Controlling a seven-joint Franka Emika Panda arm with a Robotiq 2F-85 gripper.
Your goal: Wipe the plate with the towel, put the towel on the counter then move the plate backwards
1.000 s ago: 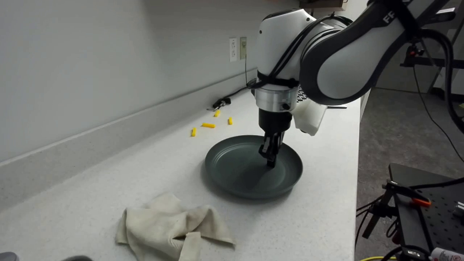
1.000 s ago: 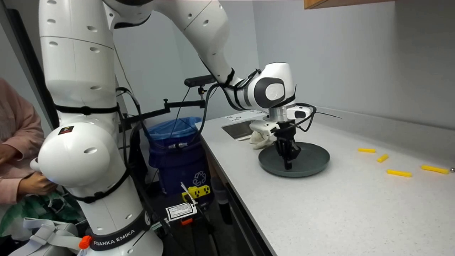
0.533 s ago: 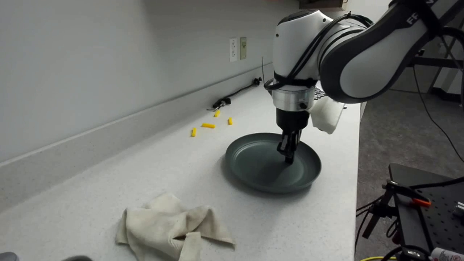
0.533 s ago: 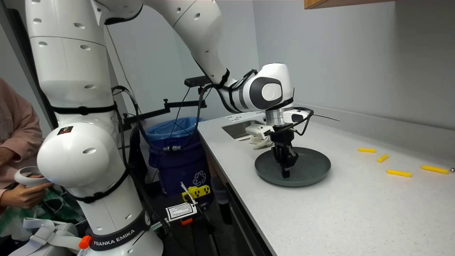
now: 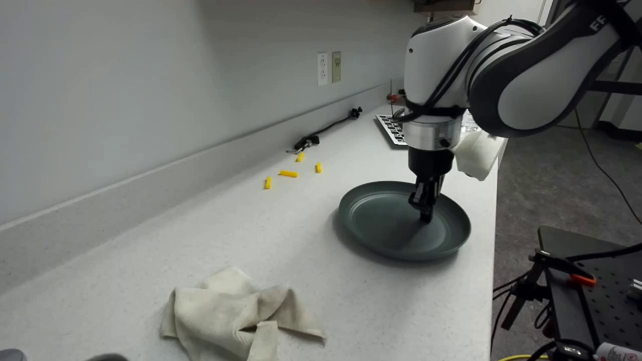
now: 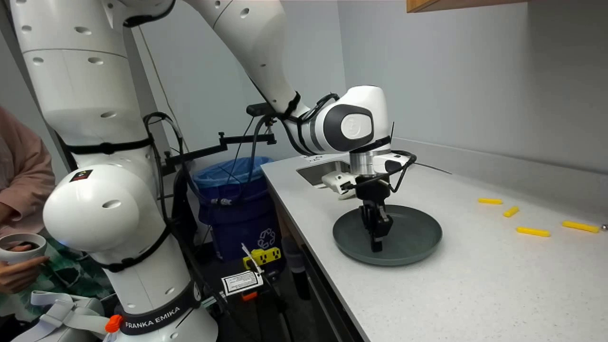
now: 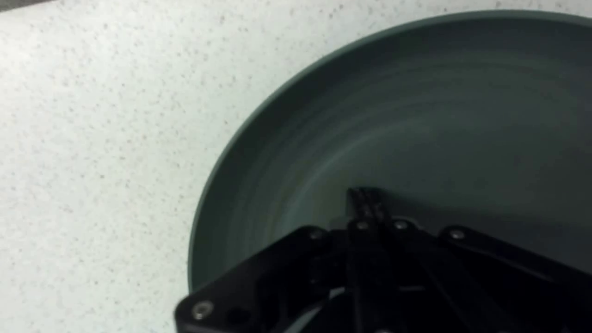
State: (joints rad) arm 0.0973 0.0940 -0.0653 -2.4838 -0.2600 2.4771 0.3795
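Plate (image 5: 396, 223) sits beneath the gripper (image 5: 426, 217), jaws pressed together, probably to bear down and slide it, the towel (image 5: 228, 313) apart on the counter (image 5: 175, 250).

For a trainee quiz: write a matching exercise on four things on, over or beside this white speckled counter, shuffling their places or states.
1. round dark green plate
2. beige cloth towel
3. black robot hand
4. blue recycling bin

A. lined with a light blue bag
B. shut, pointing downward
C. beneath the hand
D. rumpled on the counter

1-C; 2-D; 3-B; 4-A
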